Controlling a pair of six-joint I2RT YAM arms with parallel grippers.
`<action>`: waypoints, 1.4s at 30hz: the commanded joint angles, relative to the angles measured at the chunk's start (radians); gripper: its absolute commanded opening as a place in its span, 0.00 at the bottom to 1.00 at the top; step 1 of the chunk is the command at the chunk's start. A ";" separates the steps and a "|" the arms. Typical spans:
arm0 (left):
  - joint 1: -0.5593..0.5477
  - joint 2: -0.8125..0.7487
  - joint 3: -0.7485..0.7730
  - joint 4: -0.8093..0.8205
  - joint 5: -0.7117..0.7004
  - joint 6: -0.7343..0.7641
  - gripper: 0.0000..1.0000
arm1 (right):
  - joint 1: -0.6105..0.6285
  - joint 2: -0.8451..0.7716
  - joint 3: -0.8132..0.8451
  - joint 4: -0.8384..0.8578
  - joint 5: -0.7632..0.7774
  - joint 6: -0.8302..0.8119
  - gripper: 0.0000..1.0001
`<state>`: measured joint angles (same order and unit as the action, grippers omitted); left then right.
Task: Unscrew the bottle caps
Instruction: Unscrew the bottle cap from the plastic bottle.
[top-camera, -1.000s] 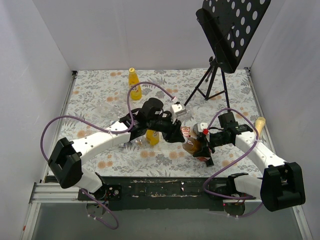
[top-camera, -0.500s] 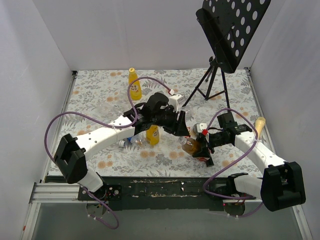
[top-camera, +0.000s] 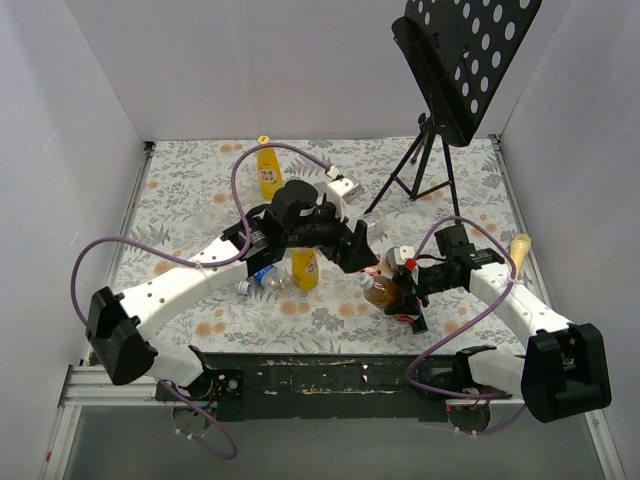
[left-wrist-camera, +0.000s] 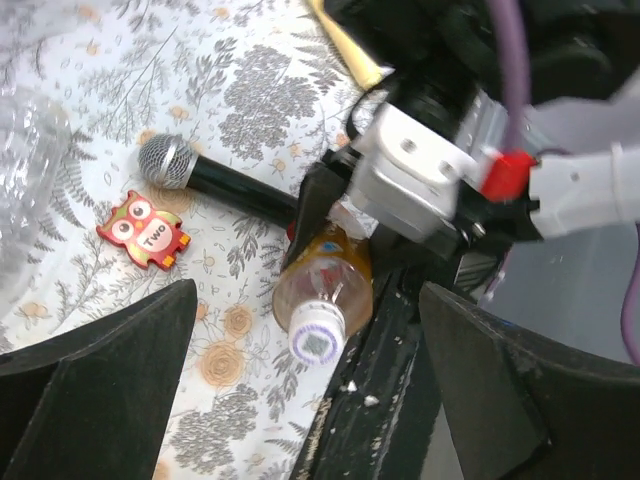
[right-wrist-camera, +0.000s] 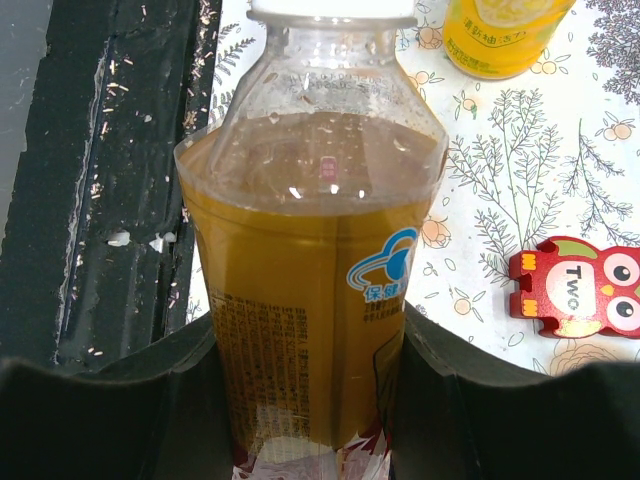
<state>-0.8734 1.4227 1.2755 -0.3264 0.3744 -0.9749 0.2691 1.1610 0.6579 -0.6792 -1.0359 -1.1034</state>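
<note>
**Bright, even light; blur only up close**

The top view is bright and evenly lit from above. The white walls (top-camera: 250, 70) wash pale, and shadows on the table (top-camera: 180, 190) are faint and soft. In the wrist views the left fingers (left-wrist-camera: 90, 390) and right fingers (right-wrist-camera: 100, 420) are dark, blurred masses. The bottle (right-wrist-camera: 310, 270) is sharp, with small glints on its shoulder.

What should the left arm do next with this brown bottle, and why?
Probably ease the open left gripper forward around the white cap, then close. The right gripper is clamped on the brown bottle, the cap is on, and the left fingers are spread wide, clear of it.
</note>
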 joint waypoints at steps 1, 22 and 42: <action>-0.003 -0.145 -0.100 0.043 0.197 0.376 0.95 | 0.002 -0.004 0.006 -0.002 -0.038 -0.015 0.01; -0.010 -0.004 -0.107 0.023 0.330 0.690 0.71 | 0.002 0.003 0.006 0.000 -0.032 -0.012 0.01; -0.021 0.071 -0.002 -0.066 0.264 0.428 0.00 | 0.002 0.003 0.006 0.000 -0.032 -0.013 0.01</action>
<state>-0.8909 1.4765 1.1908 -0.3435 0.6708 -0.4122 0.2687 1.1648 0.6579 -0.6796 -1.0367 -1.1038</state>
